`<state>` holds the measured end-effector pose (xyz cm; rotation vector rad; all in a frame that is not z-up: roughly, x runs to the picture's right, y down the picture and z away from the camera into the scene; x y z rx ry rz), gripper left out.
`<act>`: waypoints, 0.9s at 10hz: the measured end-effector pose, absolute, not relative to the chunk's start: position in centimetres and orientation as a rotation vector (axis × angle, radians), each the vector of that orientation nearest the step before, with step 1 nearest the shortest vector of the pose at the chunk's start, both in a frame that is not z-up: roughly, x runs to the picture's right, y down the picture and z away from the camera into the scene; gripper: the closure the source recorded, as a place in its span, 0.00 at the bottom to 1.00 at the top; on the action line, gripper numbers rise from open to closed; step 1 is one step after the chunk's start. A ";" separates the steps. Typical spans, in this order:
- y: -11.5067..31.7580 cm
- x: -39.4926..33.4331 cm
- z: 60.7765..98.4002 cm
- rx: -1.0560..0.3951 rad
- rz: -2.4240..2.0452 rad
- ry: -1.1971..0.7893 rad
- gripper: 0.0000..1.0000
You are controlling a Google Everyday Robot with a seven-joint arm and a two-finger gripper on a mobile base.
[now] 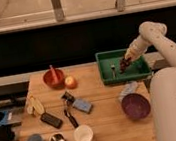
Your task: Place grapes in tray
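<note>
Dark red grapes (124, 64) hang in the gripper (126, 60), which is opening around the bunch above the right half of the green tray (108, 77), low inside its walls. Such a bunch is probably light, soft and easily bruised, with loose berries; holding it by the stem or the top cluster seems safest, with a low, gentle release.

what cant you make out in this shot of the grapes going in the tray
- Gripper, camera view: over the tray's right side; blur merges it with the grapes.
- Small upright thing in the tray: too small to identify.
- Tray's right wall: hidden by the arm.
</note>
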<state>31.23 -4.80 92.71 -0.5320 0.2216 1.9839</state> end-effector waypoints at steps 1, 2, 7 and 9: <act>-4.3 31.3 93.5 -0.554 1.990 0.227 0.50; -4.0 31.5 93.8 -0.565 1.997 0.225 0.40; -3.8 32.1 93.2 -0.579 2.007 0.216 0.22; -3.8 32.1 93.2 -0.580 2.006 0.216 0.22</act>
